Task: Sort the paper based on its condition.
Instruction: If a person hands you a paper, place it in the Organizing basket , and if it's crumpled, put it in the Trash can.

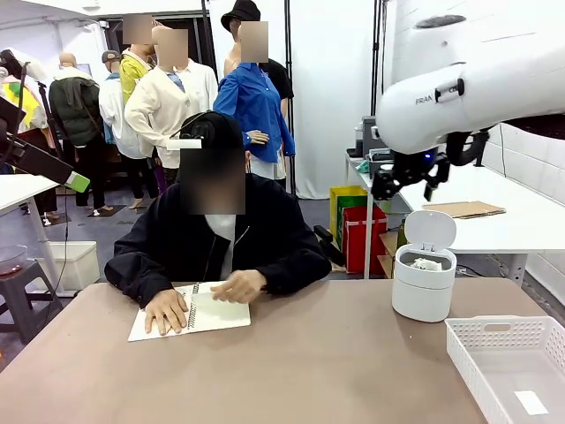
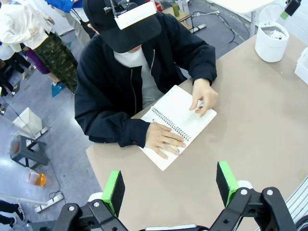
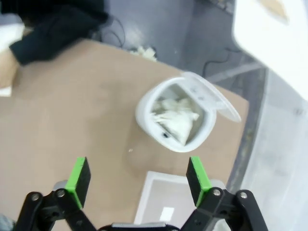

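Crumpled white paper (image 1: pixel 426 263) lies inside a white cylindrical bin (image 1: pixel 422 296) with its lid flipped up, at the table's right. My right gripper (image 1: pixel 408 183) hangs high above the bin. In the right wrist view this gripper (image 3: pixel 138 179) is open with nothing between its green pads, and I look down on the paper (image 3: pixel 175 120) in the bin (image 3: pixel 144 115). My left gripper (image 2: pixel 170 185) is open and holds nothing, high over the table's left side. From there the bin (image 2: pixel 271 45) with paper (image 2: pixel 275 33) stands far off.
A person sits at the far side with both hands on a white spiral notebook (image 1: pixel 212 314) (image 2: pixel 183 108). A white slotted basket (image 1: pixel 508 362) (image 3: pixel 166 199) stands at the near right corner, close to the bin. The brown table (image 1: pixel 309 362) is bare in the middle.
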You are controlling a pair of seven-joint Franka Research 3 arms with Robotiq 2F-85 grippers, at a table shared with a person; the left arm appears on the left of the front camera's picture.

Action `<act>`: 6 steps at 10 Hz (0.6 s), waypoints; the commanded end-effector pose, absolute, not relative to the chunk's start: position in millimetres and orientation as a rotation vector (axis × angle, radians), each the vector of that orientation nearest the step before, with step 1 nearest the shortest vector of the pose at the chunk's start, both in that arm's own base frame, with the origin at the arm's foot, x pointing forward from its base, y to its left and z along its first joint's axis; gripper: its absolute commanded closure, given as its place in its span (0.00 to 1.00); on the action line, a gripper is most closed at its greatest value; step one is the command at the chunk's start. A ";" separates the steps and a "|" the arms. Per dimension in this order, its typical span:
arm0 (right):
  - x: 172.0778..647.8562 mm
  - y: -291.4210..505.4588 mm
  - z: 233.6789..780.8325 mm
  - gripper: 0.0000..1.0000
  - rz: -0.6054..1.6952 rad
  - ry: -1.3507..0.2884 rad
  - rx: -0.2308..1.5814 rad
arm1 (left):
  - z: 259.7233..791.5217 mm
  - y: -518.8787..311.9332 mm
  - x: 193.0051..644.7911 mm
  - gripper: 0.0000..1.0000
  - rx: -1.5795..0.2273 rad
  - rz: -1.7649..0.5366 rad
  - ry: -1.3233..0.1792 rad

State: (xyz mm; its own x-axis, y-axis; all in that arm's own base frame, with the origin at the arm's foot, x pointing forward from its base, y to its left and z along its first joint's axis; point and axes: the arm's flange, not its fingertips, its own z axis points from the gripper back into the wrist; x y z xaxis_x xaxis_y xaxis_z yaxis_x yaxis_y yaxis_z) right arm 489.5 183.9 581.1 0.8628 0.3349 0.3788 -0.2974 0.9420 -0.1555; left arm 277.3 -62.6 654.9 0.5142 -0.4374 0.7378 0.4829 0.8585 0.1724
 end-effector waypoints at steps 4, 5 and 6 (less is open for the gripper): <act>443.9 231.6 613.6 0.00 0.743 -0.573 0.064 | 654.5 -61.1 276.1 0.00 -0.062 -0.553 -0.863; 441.2 237.0 623.1 0.00 0.797 -0.594 0.110 | 654.5 -61.1 276.1 0.00 -0.062 -0.553 -0.863; 441.3 241.3 631.8 0.00 0.831 -0.611 0.140 | 654.5 -61.1 276.1 0.00 -0.062 -0.553 -0.863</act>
State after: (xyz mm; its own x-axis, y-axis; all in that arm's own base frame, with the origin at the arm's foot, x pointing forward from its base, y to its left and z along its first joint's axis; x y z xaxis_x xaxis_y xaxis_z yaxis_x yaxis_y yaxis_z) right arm 440.2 254.3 634.9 0.5560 0.6383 0.5324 -0.6727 0.7218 -0.1629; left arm 277.3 -62.5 654.9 0.5143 -0.4372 0.7379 0.4828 0.8586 0.1722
